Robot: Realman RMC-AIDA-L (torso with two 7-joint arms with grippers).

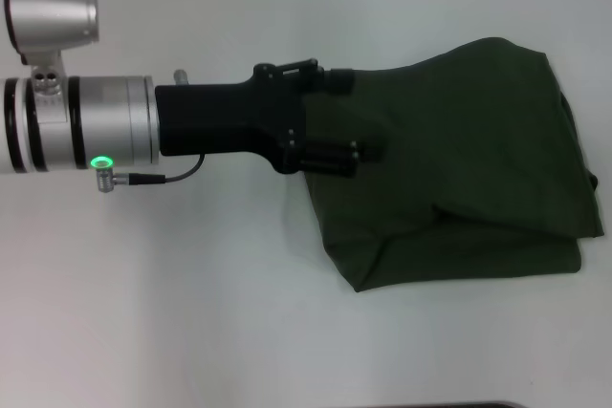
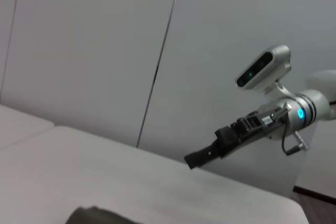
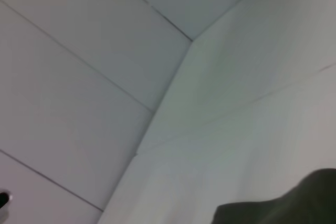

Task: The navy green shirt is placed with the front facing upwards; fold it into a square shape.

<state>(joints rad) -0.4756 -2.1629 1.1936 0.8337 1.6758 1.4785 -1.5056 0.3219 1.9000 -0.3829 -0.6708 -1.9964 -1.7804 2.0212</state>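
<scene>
Head view: you had navy green shirt point(image 1: 469, 160) bunched, part-folded, on desk point(image 1: 191, 312) at right. Left tool point(image 1: 359, 112) sat over its near edge, fingers apparently apart, gripping nothing certain. Right tool unseen. Next you needed another squaring fold.

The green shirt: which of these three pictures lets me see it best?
The head view. There the navy green shirt lies on the white table as a rumpled, partly folded bundle, with the left gripper over its edge. The left wrist view catches only a dark sliver at the picture's edge, the right wrist view one corner.
</scene>
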